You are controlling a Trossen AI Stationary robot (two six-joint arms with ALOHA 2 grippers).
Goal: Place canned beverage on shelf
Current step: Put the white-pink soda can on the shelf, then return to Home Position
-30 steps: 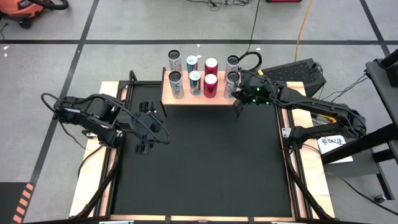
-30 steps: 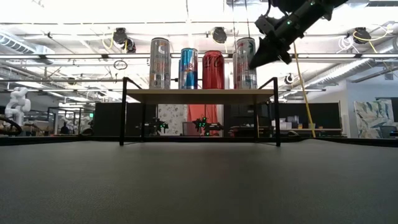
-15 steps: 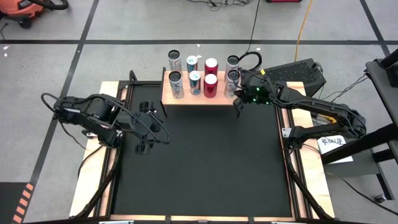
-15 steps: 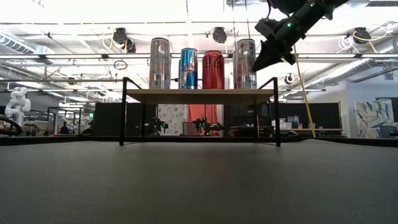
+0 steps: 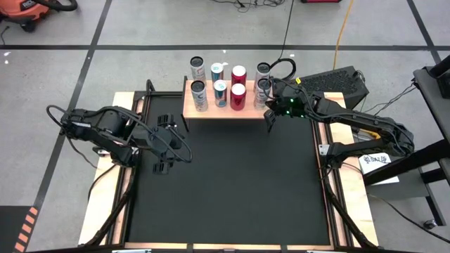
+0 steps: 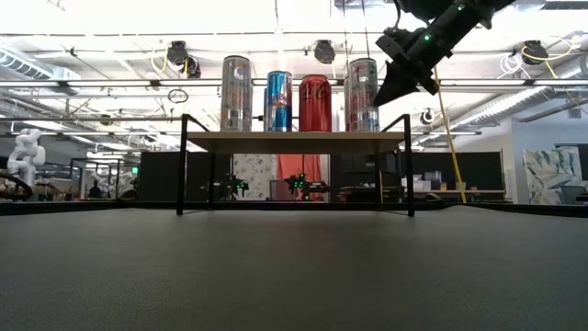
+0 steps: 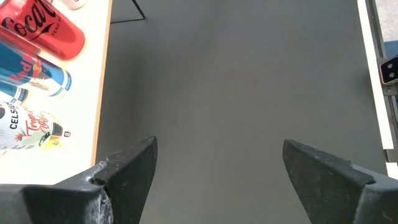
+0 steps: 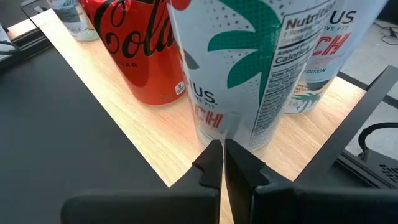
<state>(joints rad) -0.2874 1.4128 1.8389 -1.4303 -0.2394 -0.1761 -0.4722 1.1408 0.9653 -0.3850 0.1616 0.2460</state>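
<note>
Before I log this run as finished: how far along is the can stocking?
It looks essentially done. Eight cans stand upright on the shelf in two rows of four; no can shows on the black mat. Nothing is in hand: the right gripper is shut and empty beside the white can at the shelf's right end; the left gripper hangs open over the mat. Left: at most pulling the right arm back.

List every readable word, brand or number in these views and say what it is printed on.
"CELSIUS": white can standing on the shelf in the left wrist view.
"Coca" partial script: red can; "Cola" in the right wrist view.
"Nutrition", "Calories", "FIT": white can with the green palm.
"Red Bull": blue can.
Sheet beside the right arm: too small.
</note>
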